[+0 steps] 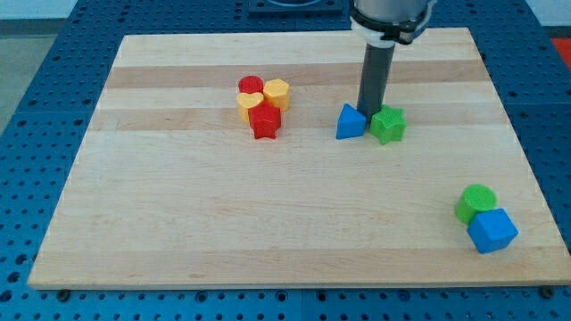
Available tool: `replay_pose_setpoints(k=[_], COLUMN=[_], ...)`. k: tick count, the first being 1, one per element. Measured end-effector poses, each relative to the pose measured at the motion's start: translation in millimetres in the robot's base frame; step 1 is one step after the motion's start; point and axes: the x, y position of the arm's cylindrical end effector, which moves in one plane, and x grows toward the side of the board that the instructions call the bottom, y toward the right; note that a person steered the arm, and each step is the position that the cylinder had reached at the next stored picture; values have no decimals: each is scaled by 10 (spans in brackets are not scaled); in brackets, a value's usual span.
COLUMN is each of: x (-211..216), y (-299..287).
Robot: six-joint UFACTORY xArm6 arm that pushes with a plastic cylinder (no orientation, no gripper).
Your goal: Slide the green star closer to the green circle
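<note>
The green star point(388, 124) lies on the wooden board point(223, 223) right of centre, toward the view's top. A blue triangle point(351, 122) sits just to its left, touching or nearly touching it. My tip point(369, 111) stands just behind the gap between these two, at the star's upper left edge. The green circle point(475, 202) is at the view's lower right, far from the star, with a blue cube point(492, 231) touching it below.
A tight cluster sits left of centre near the top: a red circle point(251, 86), a yellow hexagon point(277, 93), a yellow block point(249, 106) and a red star point(265, 122). The board lies on a blue perforated table point(36, 71).
</note>
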Motion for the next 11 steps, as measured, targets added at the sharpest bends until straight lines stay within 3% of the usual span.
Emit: replay_pose_setpoints(k=[5, 11], x=[170, 782], y=[718, 777])
